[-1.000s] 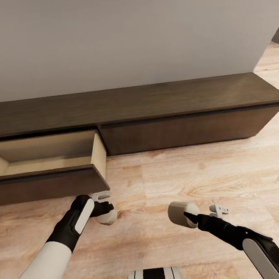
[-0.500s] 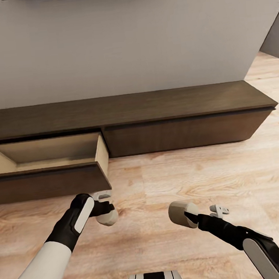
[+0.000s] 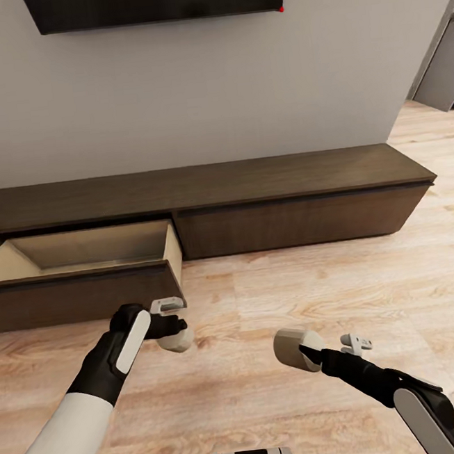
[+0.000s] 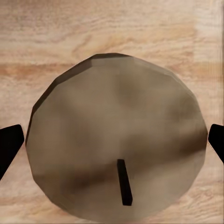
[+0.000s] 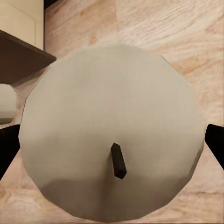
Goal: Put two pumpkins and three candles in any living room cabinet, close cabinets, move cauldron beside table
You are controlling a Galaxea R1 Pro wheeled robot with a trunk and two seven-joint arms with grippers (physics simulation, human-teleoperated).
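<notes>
Each gripper holds one beige candle above the plank floor. My left gripper [image 3: 173, 330] is shut on a candle [image 3: 177, 341] just in front of the right corner of the cabinet's pulled-out drawer [image 3: 87, 294]. In the left wrist view that candle [image 4: 116, 135] has its wick end facing the camera, with a black fingertip [image 4: 9, 144] at each side. My right gripper [image 3: 308, 351] is shut on a second candle [image 3: 292, 348], out on the floor to the right. In the right wrist view this candle [image 5: 112, 121] sits between the fingertips [image 5: 215, 144]. The long dark cabinet [image 3: 285, 179] runs along the wall, and its right drawer front is closed.
A black TV [image 3: 158, 0] hangs on the grey wall above the cabinet. The open drawer's pale inside [image 3: 96, 248] faces up. Light wood floor [image 3: 330, 279] spreads to the right toward a doorway [image 3: 441, 65]. The drawer's corner [image 5: 23, 56] lies close to the left-hand candle.
The head view has tilted up, bringing the TV into sight. My left gripper with its candle has risen a little toward the drawer's corner. The right arm holds still.
</notes>
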